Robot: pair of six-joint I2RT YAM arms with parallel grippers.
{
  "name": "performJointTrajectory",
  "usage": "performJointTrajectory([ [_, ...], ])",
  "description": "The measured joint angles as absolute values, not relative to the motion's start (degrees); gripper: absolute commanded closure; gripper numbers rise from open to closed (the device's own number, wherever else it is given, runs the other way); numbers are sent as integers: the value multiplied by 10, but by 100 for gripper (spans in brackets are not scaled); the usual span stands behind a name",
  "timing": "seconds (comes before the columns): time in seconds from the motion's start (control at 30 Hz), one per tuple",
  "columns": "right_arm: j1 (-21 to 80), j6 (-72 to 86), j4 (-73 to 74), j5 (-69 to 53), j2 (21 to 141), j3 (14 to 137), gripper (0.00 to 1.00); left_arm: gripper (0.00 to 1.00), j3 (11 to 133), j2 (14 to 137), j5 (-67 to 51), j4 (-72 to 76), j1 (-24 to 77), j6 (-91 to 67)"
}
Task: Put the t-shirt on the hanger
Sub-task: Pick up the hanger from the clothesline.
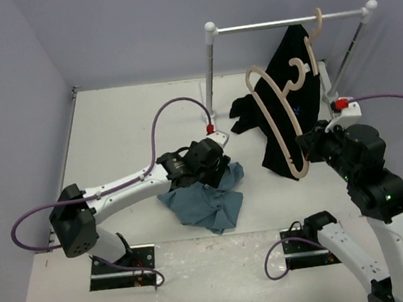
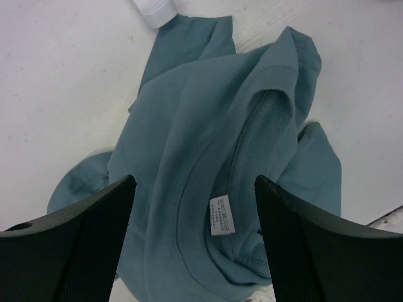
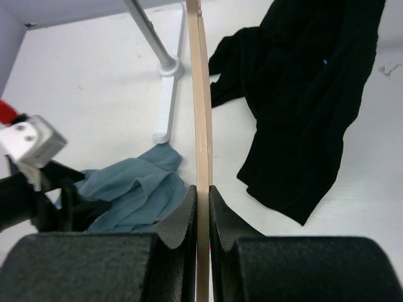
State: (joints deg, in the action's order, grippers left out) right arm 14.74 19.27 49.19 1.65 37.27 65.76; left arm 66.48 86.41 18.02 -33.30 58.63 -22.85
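1. the t-shirt (image 1: 206, 200) (image 2: 189, 126) (image 3: 132, 189) is seen crumpled in a heap on the tabletop (image 1: 125, 123), near its middle and in front of the rack's (image 1: 285, 21) left post.
2. the left claw (image 1: 214, 165) (image 2: 194, 182) is held over the heap with its fingers spread wide apart. nothing is gripped. the shirt's collar and a white label (image 2: 221, 216) are seen below the gap.
3. the hanger (image 1: 300, 170) (image 3: 200, 94) is clamped by the right claw (image 1: 309, 146) (image 3: 201, 195), whose fingers are pressed against both faces of the thin wood. the hanger is raised off the tabletop and tilted.
4. the hanger is seen to the right of the heap, apart from it.
5. a black garment (image 1: 290, 97) (image 3: 308, 94) is hung from a second hanger (image 1: 316, 25) on the rack, with its lower part draped onto the tabletop.
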Motion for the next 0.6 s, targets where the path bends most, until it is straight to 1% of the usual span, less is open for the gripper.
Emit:
performJointTrajectory([
  [0.07, 147, 193, 497, 16, 356, 658, 100, 26, 667, 876, 180, -328, 588, -210],
  [0.17, 147, 192, 505, 15, 352, 657, 100, 35, 668, 881, 182, -315, 588, -188],
  [0.53, 147, 190, 525, -12, 343, 656, 100, 36, 681, 943, 172, -267, 588, -163],
  [0.57, 147, 190, 527, -13, 340, 655, 100, 39, 681, 947, 168, -264, 588, -163],
  [0.6, 147, 190, 528, -13, 338, 655, 100, 47, 681, 950, 165, -261, 588, -163],
])
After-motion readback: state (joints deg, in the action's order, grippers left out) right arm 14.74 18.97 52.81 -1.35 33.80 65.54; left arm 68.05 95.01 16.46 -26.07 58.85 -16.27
